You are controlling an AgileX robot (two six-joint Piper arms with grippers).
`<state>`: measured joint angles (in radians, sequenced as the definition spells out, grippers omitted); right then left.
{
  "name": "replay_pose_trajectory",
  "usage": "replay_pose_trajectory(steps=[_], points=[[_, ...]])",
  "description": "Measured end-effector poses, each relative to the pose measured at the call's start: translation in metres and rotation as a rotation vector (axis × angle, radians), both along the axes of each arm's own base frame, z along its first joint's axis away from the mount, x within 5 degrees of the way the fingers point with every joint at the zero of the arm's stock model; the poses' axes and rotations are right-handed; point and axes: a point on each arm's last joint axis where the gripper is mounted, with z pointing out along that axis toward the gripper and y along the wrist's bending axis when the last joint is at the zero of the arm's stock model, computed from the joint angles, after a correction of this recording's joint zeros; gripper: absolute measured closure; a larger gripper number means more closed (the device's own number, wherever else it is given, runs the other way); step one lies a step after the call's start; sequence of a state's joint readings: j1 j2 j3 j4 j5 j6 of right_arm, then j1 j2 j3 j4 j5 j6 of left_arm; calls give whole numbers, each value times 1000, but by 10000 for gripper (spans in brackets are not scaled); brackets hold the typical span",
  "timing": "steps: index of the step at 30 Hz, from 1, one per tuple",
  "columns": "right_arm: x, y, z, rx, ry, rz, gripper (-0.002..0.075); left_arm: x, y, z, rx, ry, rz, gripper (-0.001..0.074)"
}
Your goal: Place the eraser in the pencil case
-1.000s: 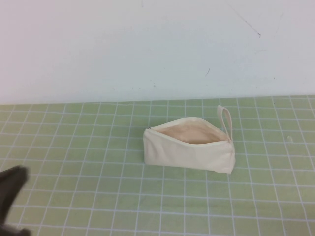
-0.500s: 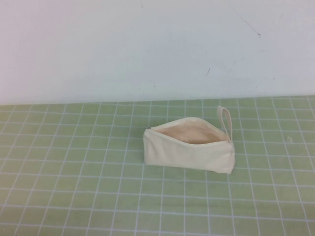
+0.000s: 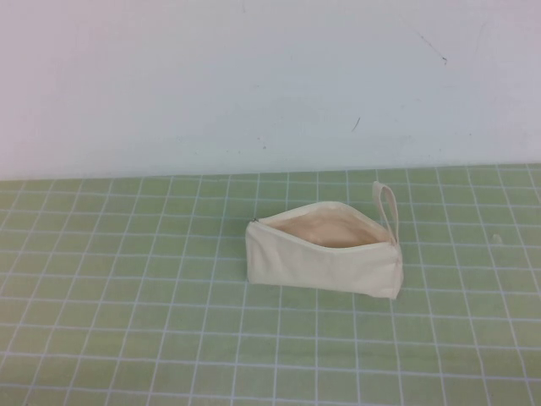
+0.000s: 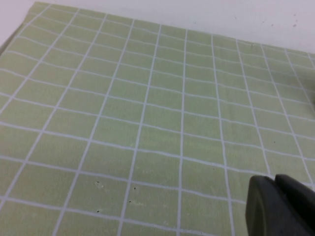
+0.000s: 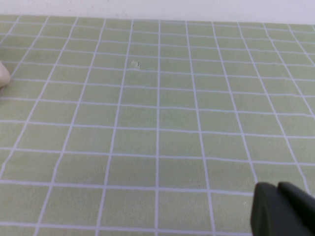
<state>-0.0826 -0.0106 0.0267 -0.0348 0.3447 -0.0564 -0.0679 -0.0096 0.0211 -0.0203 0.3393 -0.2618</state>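
The cream-white pencil case [image 3: 325, 255] lies on the green grid mat at centre right, its zip open and the beige lining showing, its loop strap [image 3: 388, 207] at the far right end. The eraser shows in no view. Neither gripper appears in the high view. In the left wrist view my left gripper [image 4: 274, 184] hangs over bare mat, its fingers pressed together with nothing between them. In the right wrist view my right gripper [image 5: 277, 189] is likewise shut and empty over bare mat. A cream edge of the pencil case [image 5: 2, 74] shows at that view's border.
The green grid mat [image 3: 127, 296] covers the table up to a white wall [image 3: 254, 85] behind. Small dark specks [image 4: 113, 194] mark the mat under the left gripper.
One second ago a dark part of my left arm showed at the high view's lower left corner; it has withdrawn out of that view. The pencil case has not moved.
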Motion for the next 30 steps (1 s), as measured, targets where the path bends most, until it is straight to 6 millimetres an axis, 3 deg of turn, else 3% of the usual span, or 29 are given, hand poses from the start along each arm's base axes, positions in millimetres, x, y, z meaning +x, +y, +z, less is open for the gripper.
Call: replay_pose_trajectory(steps=[17,30], points=[[0,0,0,0,0,0,726,0,-1,0,178,-15,-80,736],[0,0,0,0,0,0,726,0,-2,0,174,-15,-80,736]])
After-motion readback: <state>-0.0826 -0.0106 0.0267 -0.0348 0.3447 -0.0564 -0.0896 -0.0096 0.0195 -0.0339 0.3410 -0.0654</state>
